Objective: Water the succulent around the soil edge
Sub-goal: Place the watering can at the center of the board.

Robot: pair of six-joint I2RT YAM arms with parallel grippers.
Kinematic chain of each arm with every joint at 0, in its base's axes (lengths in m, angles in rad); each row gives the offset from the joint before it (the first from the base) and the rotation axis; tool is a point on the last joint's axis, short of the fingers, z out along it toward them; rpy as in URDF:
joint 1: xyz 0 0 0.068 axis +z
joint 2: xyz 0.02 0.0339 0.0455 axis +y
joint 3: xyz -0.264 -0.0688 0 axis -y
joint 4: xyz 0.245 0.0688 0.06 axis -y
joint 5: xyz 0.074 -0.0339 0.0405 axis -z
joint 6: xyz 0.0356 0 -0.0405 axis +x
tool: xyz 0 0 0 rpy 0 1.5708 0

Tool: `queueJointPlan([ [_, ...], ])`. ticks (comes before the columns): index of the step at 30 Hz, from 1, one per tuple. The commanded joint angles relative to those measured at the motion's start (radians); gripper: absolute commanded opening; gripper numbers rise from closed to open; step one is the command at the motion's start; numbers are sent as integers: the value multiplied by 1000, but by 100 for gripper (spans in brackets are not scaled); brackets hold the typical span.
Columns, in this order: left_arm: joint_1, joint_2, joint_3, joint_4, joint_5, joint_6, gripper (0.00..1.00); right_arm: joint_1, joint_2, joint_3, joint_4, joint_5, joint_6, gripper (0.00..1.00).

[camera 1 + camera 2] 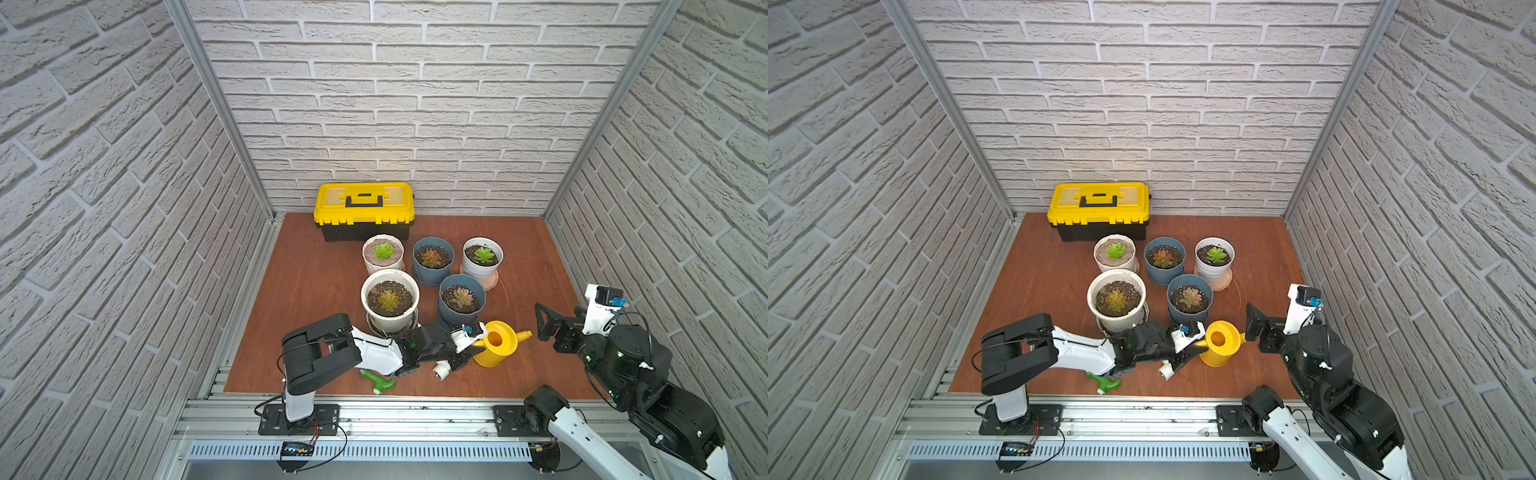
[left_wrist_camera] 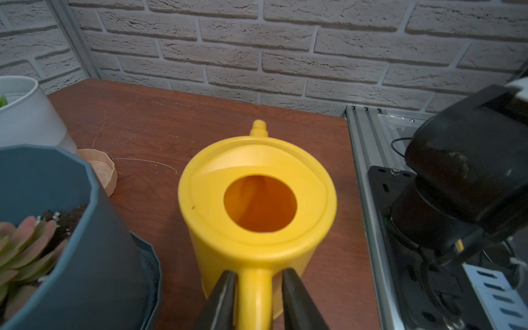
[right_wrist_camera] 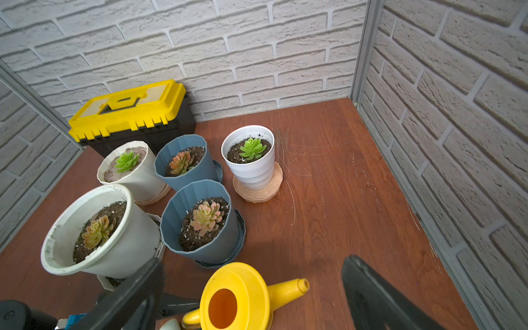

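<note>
Wooden tabletop (image 1: 311, 291), watering can (image 2: 257, 248) with handle between narrowly parted left pincer (image 2: 258, 273) (gaps visible), right pincer (image 3: 254, 259) wide

Brown wood-grain tabletop (image 1: 316, 291). Yellow-and-black toolbox (image 1: 365, 210) against the back wall. Five potted succulents (image 1: 432, 266) clustered mid-table, standing on saucers. Yellow watering can (image 1: 496, 343) upright just in front of them. Green fitting (image 1: 380, 381) and small white piece (image 1: 441, 370) near the front edge.
</note>
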Motion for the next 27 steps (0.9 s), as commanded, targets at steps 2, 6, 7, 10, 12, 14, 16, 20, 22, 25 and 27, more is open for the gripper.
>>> queueJointPlan([
  [2, -4, -72, -18, 10, 31, -3, 40, 0, 49, 18, -53, 37, 36, 100],
  [6, -3, -151, -31, -29, 14, 22, 45, 0, 47, -7, -50, 35, 68, 100],
  [7, -3, -177, -37, -44, 6, 32, 46, -1, 42, -14, -45, 26, 71, 100],
  [10, 0, -281, -53, -137, -15, 66, 52, -1, 21, -34, -59, 67, 176, 100],
  [12, 1, -363, -68, -211, -31, 78, 60, -1, 22, -45, -112, 156, 343, 100],
  [14, 1, -447, -86, -284, -44, 92, 71, -2, 57, -30, -207, 201, 489, 100],
  [16, 0, -543, -109, -359, -85, 98, 81, 0, 108, -11, -291, 193, 592, 100],
  [20, 0, -761, -179, -528, -254, 117, 98, 0, 184, 1, -388, 139, 738, 99],
  [22, 0, -858, -197, -637, -359, 120, 98, 0, 193, -15, -396, 106, 799, 96],
  [25, -1, -982, -212, -797, -511, 105, 98, 2, 201, -58, -387, 50, 884, 84],
  [27, -3, -1053, -234, -869, -604, 90, 98, 8, 221, -93, -381, 12, 939, 77],
])
